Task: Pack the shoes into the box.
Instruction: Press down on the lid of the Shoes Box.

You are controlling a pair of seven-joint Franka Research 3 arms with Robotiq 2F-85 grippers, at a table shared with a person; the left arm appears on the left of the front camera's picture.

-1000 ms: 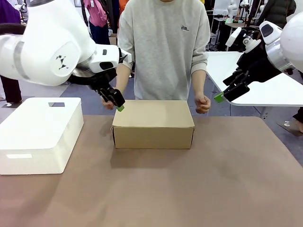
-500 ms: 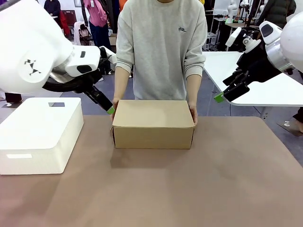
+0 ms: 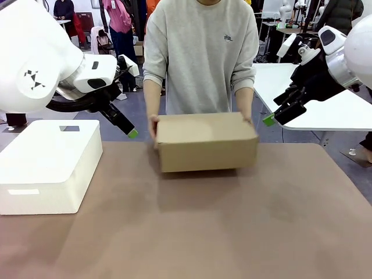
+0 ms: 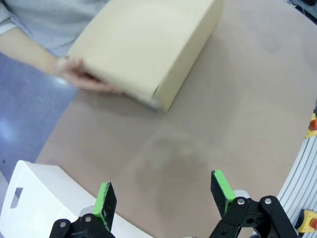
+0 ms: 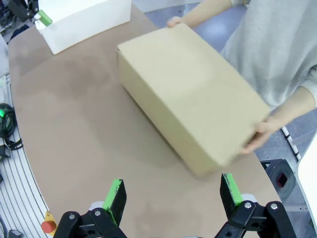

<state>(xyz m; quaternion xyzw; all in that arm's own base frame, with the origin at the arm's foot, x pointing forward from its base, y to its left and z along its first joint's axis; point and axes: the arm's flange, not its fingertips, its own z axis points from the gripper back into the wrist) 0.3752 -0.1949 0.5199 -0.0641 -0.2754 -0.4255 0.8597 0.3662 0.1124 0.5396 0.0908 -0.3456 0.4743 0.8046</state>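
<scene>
The closed plain brown cardboard box [image 3: 206, 141] sat tilted at the worktop's [image 3: 232, 232] far middle, a person's hands [image 3: 153, 125] gripping both ends. Left gripper [image 4: 163, 198] and right gripper [image 5: 173, 196] hovered apart, jaws wide, empty.

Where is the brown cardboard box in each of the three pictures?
Front view: the box is in the middle, at the table's far side, held between the person's hands.
Left wrist view: the box is at the top, tilted, with a hand on its left end.
Right wrist view: the box runs across the middle, a hand at each end.
Shared landmark: the white bin, beside the box in all three views.
</scene>
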